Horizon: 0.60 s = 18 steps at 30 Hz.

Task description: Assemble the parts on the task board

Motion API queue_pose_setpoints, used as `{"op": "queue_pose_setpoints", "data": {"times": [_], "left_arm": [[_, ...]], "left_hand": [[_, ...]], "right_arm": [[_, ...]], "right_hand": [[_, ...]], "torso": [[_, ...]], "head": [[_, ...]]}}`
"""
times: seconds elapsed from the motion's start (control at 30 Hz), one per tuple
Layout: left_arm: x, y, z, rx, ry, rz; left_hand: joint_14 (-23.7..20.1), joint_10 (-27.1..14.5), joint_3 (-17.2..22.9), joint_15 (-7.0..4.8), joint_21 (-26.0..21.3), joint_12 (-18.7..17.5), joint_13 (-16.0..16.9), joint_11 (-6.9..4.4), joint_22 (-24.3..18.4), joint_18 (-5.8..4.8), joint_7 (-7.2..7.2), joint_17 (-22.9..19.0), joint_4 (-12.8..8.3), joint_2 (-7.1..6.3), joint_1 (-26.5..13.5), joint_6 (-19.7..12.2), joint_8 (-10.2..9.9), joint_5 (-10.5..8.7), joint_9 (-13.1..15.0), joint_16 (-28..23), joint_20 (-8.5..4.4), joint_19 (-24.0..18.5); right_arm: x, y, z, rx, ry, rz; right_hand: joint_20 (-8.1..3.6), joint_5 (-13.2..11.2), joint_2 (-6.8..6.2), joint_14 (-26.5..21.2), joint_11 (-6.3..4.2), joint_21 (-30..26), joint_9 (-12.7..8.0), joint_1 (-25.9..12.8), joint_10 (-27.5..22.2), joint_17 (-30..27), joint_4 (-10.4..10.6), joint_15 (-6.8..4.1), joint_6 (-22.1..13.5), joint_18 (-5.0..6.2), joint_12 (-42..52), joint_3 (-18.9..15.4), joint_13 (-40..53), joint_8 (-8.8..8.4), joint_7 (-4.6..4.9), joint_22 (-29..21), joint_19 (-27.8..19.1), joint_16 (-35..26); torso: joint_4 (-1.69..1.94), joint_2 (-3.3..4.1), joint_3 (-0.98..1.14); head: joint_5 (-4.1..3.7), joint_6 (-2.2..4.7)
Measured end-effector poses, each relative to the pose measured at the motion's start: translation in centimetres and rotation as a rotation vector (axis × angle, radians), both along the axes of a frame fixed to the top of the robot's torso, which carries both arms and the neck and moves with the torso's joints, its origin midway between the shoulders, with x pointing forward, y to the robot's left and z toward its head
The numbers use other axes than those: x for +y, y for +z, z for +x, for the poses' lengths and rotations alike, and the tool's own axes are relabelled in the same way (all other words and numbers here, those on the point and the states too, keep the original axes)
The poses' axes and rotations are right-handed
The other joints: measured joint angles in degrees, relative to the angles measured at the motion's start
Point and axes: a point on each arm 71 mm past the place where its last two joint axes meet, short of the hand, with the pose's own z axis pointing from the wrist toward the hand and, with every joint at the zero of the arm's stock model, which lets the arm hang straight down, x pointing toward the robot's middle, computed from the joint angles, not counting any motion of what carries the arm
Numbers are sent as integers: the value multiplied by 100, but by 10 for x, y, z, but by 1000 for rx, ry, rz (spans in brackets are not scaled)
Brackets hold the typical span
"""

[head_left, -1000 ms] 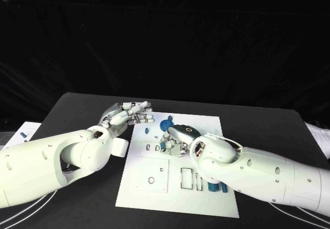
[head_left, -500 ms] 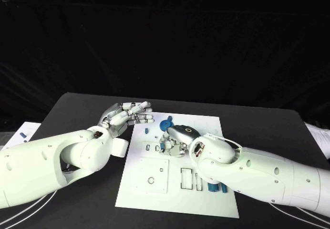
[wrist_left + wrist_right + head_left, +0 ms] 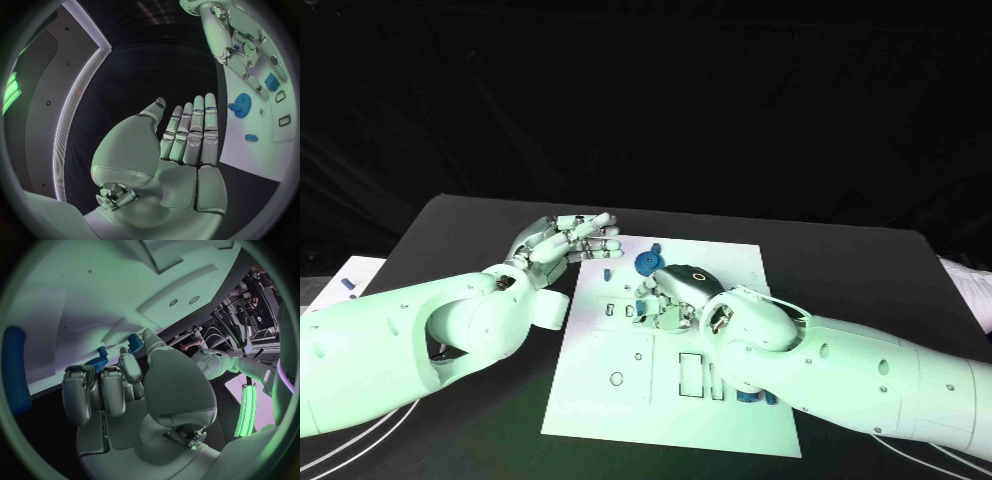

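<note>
The right robot hand (image 3: 672, 292) lies low over the middle of the task board (image 3: 620, 392), fingers curled down near small blue parts (image 3: 754, 395); its own forearm hides the fingertips, so I cannot tell whether it holds anything. Farther off, a blue gear (image 3: 648, 263) sits on the board. Beyond the board's far-left corner, above the bench (image 3: 848, 262), the left robot hand (image 3: 570, 238) stays where it was, fingers straight, side by side, holding nothing.

Task board mid-desk — a hand at each side.
The task board (image 3: 610, 400) lies on the desk (image 3: 862, 270); the left hand (image 3: 567, 240) hovers at its far left corner, the right hand (image 3: 671, 295) over its middle — a gear (image 3: 648, 263) between them.
</note>
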Motion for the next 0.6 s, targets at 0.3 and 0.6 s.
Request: {"op": "queue_pose_setpoints", "data": {"times": [0.3, 0.6], "left_arm": [[3, -1, 2, 4, 7, 4], [7, -5, 5, 27, 5, 52]], "left_hand": [[179, 0, 40, -29, 13, 0, 0, 0, 7, 0, 0, 85, -40, 0, 0, 0, 0, 0, 0, 26, -1, 68], [1740, 750, 47, -509, 1040, 210, 177, -374, 546, 0, -289, 1171, -44, -109, -231, 375, 92, 0, 62, 1573, -472, 1251]], "right_arm": [[-7, 16, -9, -94, 60, 118], [-35, 50, -15, -163, 142, 210]], "right_hand": [[41, 0, -68, -1, 30, 0, 12, 25, -30, 0, 229, 40, -76, 0, 0, -229, -7, 23, 35, -1, -1, 0], [41, 37, 3, -1, 30, 0, 49, 143, -30, -1, 291, 40, -62, 0, 23, -291, 12, 67, 21, -1, -1, 0]], "torso": [[0, -1, 3], [-18, -10, 8]], "head": [[13, 4], [4, 14]]}}
